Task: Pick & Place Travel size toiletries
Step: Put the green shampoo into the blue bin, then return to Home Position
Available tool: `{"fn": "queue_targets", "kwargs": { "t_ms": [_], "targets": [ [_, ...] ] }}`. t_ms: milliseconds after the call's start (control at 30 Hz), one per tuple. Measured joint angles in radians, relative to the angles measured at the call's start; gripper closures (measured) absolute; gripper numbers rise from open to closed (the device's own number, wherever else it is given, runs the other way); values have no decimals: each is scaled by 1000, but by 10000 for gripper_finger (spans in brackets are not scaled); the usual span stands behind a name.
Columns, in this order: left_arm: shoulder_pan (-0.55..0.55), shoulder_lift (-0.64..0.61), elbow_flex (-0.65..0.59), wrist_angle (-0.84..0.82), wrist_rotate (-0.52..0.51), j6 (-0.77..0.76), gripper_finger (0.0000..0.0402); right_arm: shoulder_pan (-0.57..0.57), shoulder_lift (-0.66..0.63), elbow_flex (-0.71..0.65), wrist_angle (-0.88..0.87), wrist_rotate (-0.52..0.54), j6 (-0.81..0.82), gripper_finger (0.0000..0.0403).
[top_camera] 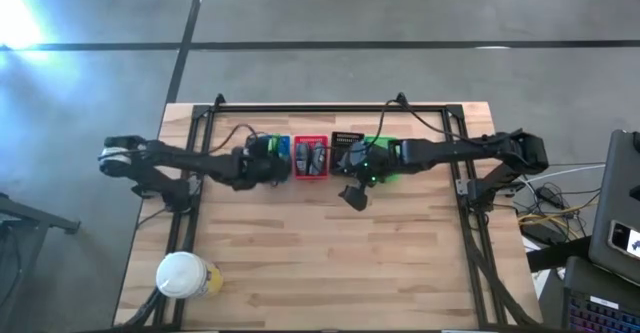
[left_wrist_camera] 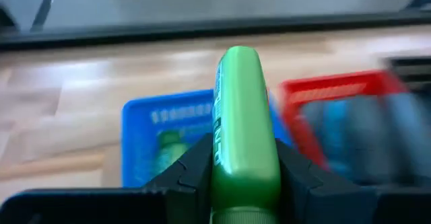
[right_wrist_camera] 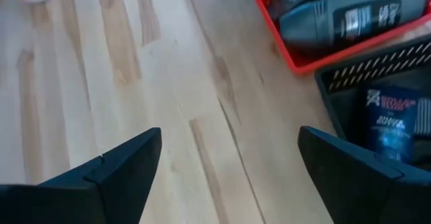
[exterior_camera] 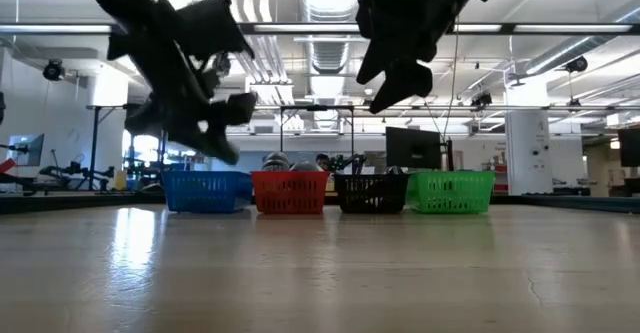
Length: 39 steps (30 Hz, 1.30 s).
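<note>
My left gripper (left_wrist_camera: 246,158) is shut on a bright green tube (left_wrist_camera: 241,109) and hangs over the blue basket (left_wrist_camera: 168,133), where another green item (left_wrist_camera: 170,146) lies. In the high view this gripper (top_camera: 268,161) sits at the blue basket (top_camera: 281,157). My right gripper (right_wrist_camera: 229,158) is open and holds nothing. It hovers over bare wood near the red basket (right_wrist_camera: 303,59) and black basket (right_wrist_camera: 350,83), and shows in the high view (top_camera: 352,191). Grey tubes (right_wrist_camera: 350,19) lie in the red basket. A dark item with a blue label (right_wrist_camera: 387,120) lies in the black one. My left gripper pinches the green tube between its two fingers (left_wrist_camera: 192,173), one on each side of the tube's lower body (left_wrist_camera: 246,177). The tube lies along the fingers, and its rounded end (left_wrist_camera: 237,56) sticks out well past the fingertips. It is lifted clear above the blue basket.
Four baskets stand in a row at the table's far side: blue (exterior_camera: 207,190), red (exterior_camera: 290,191), black (exterior_camera: 370,193), green (exterior_camera: 450,191). A white-lidded cup (top_camera: 183,275) stands near the table's near left corner. The wood in front of the baskets is open.
</note>
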Motion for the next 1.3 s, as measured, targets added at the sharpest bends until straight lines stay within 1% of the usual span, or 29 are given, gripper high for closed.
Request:
{"fn": "queue_targets", "kwargs": {
  "t_ms": [100, 267, 400, 600, 733, 867, 1033, 1133, 1200, 1300],
  "targets": [
    [67, 2, -26, -2, 96, 1, 294, 22, -4, -14, -8, 21, 6, 63],
    [105, 2, -63, 37, 193, 2, 293, 50, -14, -45, -6, 74, 22, 64],
    [105, 2, -84, 70, 215, 4, 277, 48, -14, -69, 0, 79, 50, 52],
    [104, 2, -76, 69, 238, 4, 225, 49, -14, -79, 7, 78, 55, 38],
    [95, 1, -52, 65, 256, 17, 194, 49, -20, -79, 7, 78, 54, 40],
    [85, -11, -9, 49, 262, 78, 173, 49, -37, -79, -1, 77, 52, 44],
    [84, -37, 41, 11, 262, 127, 162, 48, -58, -79, -8, 77, 37, 40],
    [84, -54, 77, -58, 265, 134, 161, 48, -71, -76, -39, 76, 12, 39],
    [82, -73, 100, -82, 309, 132, 161, 48, -89, -75, -81, 76, 3, 39],
    [67, -115, 132, -51, 406, 171, 162, 48, -141, -75, -122, 75, -5, 40]
  ]
}}
